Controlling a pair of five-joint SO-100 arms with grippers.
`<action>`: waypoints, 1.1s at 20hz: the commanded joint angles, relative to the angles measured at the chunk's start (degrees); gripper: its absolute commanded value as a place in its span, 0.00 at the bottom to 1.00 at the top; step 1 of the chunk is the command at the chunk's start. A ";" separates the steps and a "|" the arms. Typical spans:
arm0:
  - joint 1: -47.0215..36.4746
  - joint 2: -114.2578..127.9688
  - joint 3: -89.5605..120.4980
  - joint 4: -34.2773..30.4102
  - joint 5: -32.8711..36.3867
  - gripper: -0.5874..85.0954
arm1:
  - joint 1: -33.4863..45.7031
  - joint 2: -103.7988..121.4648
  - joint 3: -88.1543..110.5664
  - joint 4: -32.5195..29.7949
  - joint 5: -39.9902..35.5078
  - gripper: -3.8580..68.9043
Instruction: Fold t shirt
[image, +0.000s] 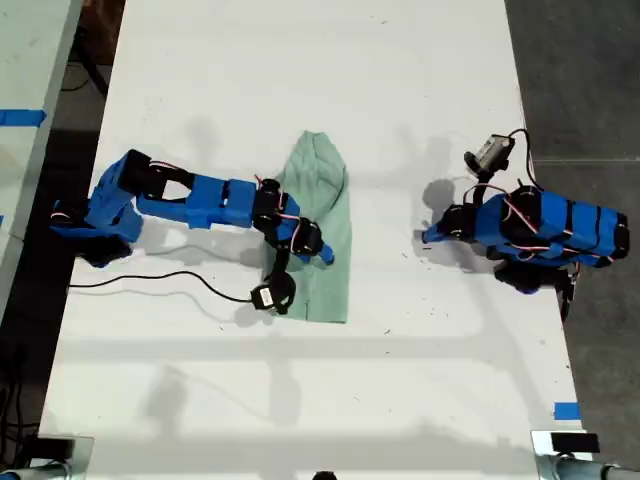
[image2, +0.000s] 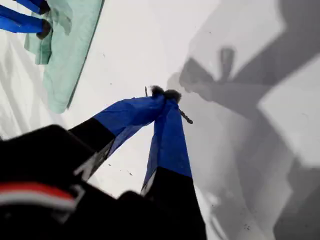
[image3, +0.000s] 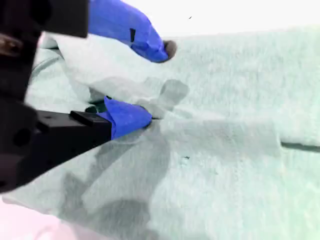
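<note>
The blue-taped fingers (image2: 167, 95) of my first gripper (image2: 165, 94) are seen pressed together at their tips, with nothing between them, above the bare white counter (image: 300, 80). In the exterior view this gripper (image: 428, 236) is found at the right, well apart from the pale mint-green, creased cloth t shirt (image: 325, 215).

The blue fingers (image3: 127, 116) of my second gripper (image3: 150, 82) are held apart over the t shirt (image3: 225, 110). One finger is laid on the cloth, where a raised fold is met at its tip; the other is lifted above it. A ridge of cloth is seen between the two, but it is not pinched. In the exterior view this gripper (image: 312, 246) is reached in from the left and is set over the middle of the garment.

The t shirt is laid flat on the counter near the centre of the exterior view. Its long axis is run from the top of that view towards the bottom. Its narrower, rounded end is pointed towards the top of the exterior view, and its broader, squared end towards the bottom. A black cable (image: 160, 282) is trailed across the counter beside the second arm.
</note>
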 joint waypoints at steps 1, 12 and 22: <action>-2.81 5.45 -2.81 1.58 2.55 0.24 | 0.79 0.79 3.08 -1.23 -1.49 0.02; -5.80 71.46 41.92 3.16 -1.05 0.01 | 0.79 0.79 3.08 -1.23 -1.41 0.02; -9.93 126.65 109.42 -21.80 0.88 0.01 | 0.88 0.79 3.08 -1.14 -1.05 0.02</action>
